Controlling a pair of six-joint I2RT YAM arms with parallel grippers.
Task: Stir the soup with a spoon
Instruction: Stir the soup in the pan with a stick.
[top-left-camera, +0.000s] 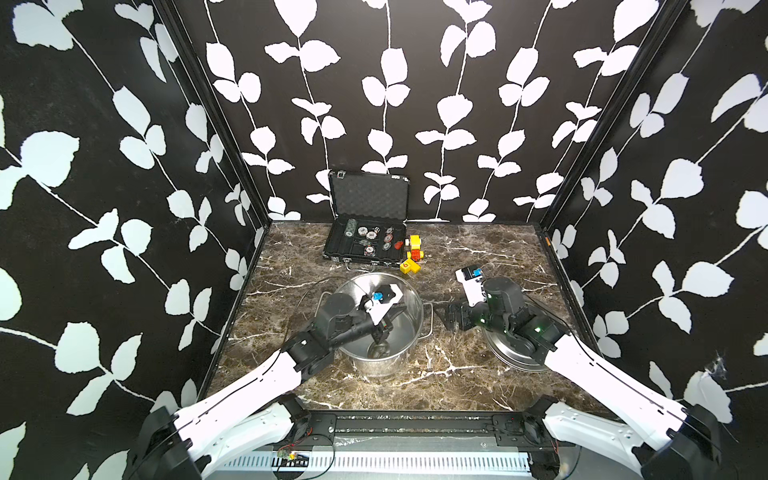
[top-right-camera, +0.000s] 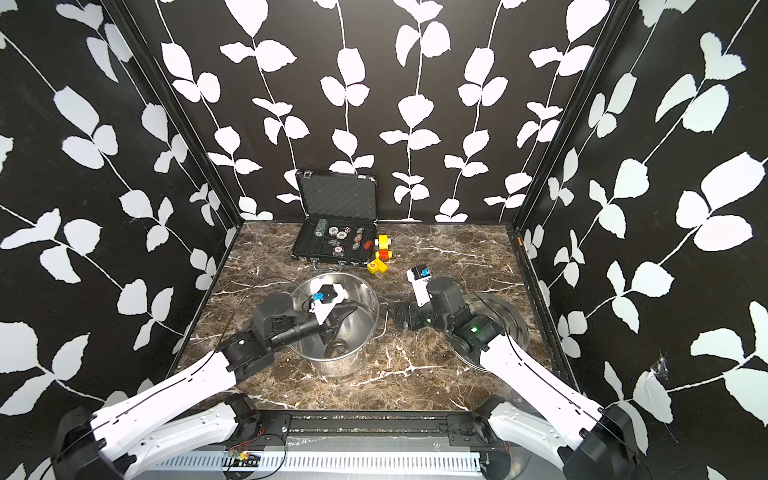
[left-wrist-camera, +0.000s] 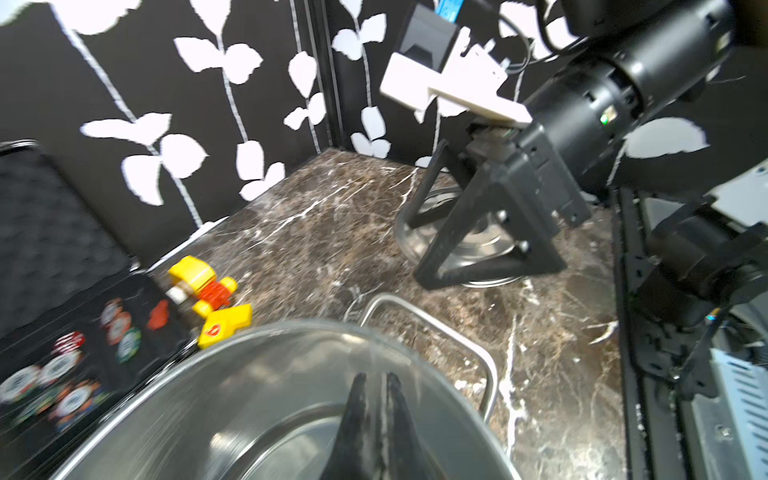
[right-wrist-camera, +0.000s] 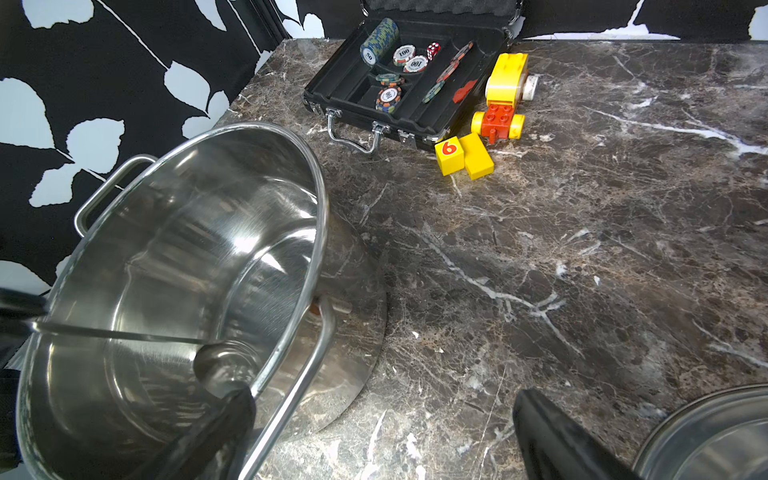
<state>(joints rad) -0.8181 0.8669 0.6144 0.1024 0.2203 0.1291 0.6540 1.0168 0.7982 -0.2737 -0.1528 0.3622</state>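
Observation:
A steel pot stands left of centre on the marble table. My left gripper reaches down inside it, shut on the handle of the thin silver spoon. The spoon's round bowl rests on the pot's floor. No soup shows; the pot's inside looks bare steel. My right gripper is open and holds nothing. It hovers just right of the pot's side handle.
The round steel lid lies on the table under my right arm. An open black case of poker chips, a yellow and red toy car and a yellow block marked 6 sit behind the pot.

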